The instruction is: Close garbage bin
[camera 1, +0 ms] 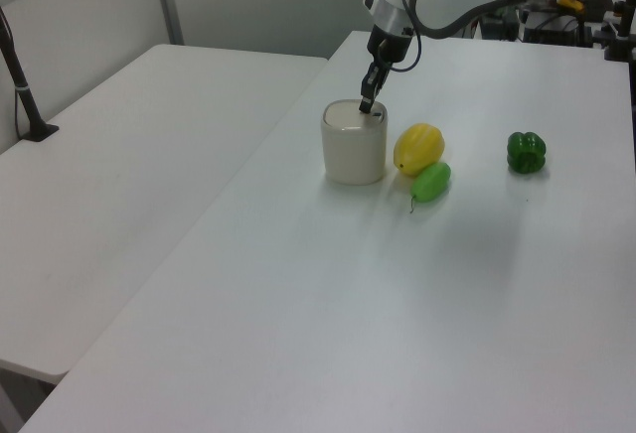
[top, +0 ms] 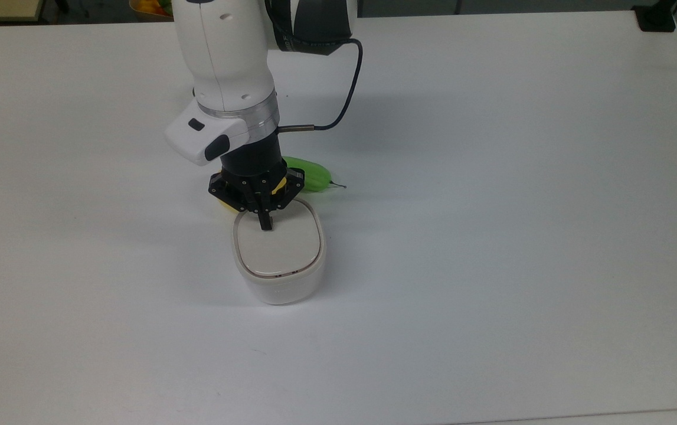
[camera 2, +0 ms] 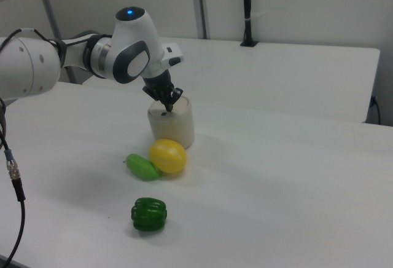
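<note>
The garbage bin (top: pixel 279 277) (camera 1: pixel 353 150) (camera 2: pixel 175 123) is a small white tub with a flat beige lid, standing on the white table. Its lid lies level on the rim. My gripper (top: pixel 265 226) (camera 1: pixel 365 107) (camera 2: pixel 169 106) points down at a slant with its fingers shut together, and the tips rest on the lid near the edge closest to the yellow melon (camera 1: pixel 418 147) (camera 2: pixel 167 155). Nothing is held between the fingers.
A light green vegetable (top: pixel 313 176) (camera 1: pixel 431 182) (camera 2: pixel 142 167) lies against the melon. A dark green bell pepper (camera 1: pixel 526 151) (camera 2: pixel 149 214) sits farther along the table. A second white table (camera 1: pixel 129 155) adjoins at the left view's left.
</note>
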`<state>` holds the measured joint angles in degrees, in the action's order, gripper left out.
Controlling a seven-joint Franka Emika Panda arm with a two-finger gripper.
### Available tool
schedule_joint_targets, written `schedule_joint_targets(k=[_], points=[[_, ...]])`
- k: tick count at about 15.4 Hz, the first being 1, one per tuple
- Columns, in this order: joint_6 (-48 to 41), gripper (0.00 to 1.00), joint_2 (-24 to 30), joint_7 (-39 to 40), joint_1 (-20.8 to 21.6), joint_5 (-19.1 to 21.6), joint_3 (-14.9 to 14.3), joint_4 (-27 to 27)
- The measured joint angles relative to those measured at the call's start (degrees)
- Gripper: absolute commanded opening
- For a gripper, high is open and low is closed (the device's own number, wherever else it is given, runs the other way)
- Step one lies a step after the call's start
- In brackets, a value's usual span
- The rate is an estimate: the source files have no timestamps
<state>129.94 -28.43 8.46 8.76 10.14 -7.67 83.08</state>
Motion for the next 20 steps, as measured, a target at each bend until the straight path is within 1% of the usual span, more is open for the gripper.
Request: schedule_joint_targets(k=[6,9,10,11,12,14,15,16,17,20], points=[[-0.1,0.0,0.1,0.0,0.0,0.0,0.0,-0.3],[-4.6,0.05,1.2,0.0,0.0,0.0,0.0,-0.7],[-7.2,0.08,2.1,-0.1,-0.1,0.0,-0.1,-1.0],[-9.9,0.14,3.1,-0.2,-0.2,0.0,-0.2,-1.2],[-12.6,0.23,4.3,-0.5,-0.4,0.0,-0.5,-1.3],[-18.8,0.37,7.1,-0.9,-0.8,0.0,-1.4,-1.4],[-22.4,0.48,8.7,-1.0,-1.3,0.0,-1.7,-1.4],[-26.0,0.67,10.2,-1.0,-2.1,0.0,-2.0,-1.4],[-29.3,1.0,11.8,-1.0,-3.1,0.0,-2.1,-1.4],[-37.8,1.0,16.0,-1.0,-5.8,-0.2,-2.2,-1.4]])
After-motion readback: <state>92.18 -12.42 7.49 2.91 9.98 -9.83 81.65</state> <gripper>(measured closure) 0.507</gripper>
